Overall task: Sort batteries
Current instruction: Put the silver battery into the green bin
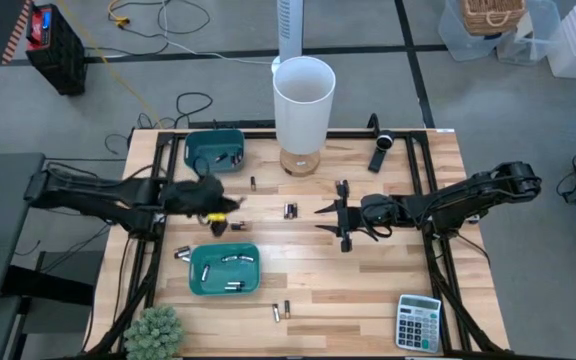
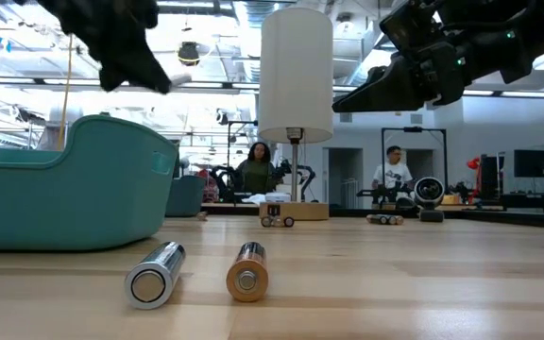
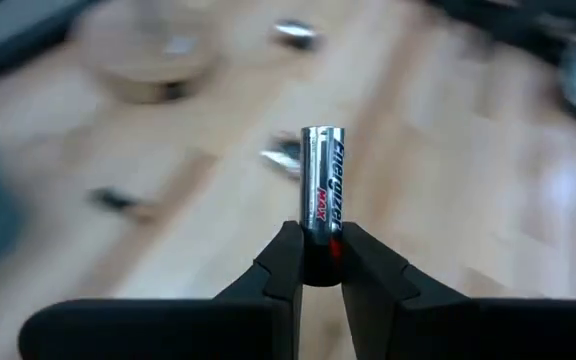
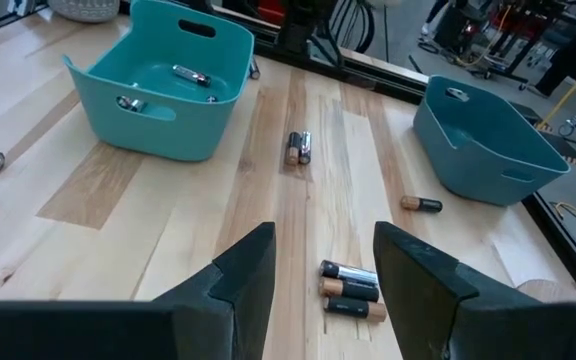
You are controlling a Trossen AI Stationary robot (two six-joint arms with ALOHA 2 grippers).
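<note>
Left arm carries one cell between the two bins

The left gripper (image 3: 320, 262) pinches an Energizer battery (image 3: 323, 188) by its base, long axis pointing out past the fingertips, nearer the rear teal bin (image 1: 213, 149) than the front teal bin (image 1: 224, 270). The right gripper (image 4: 321, 260) hangs open over three loose batteries (image 4: 351, 288).

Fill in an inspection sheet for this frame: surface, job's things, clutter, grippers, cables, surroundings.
Surface: wooden table, bare between items.
Job's things: batteries loose on the wood; more in the near teal bin; far teal bin holds some too.
Clutter: lamp, calculator, plant, black device.
Grippers: left gripper shut on a battery; right gripper open, empty, above the table.
Cables: yellow and black leads on the floor.
Surroundings: two people in the room behind.
</note>
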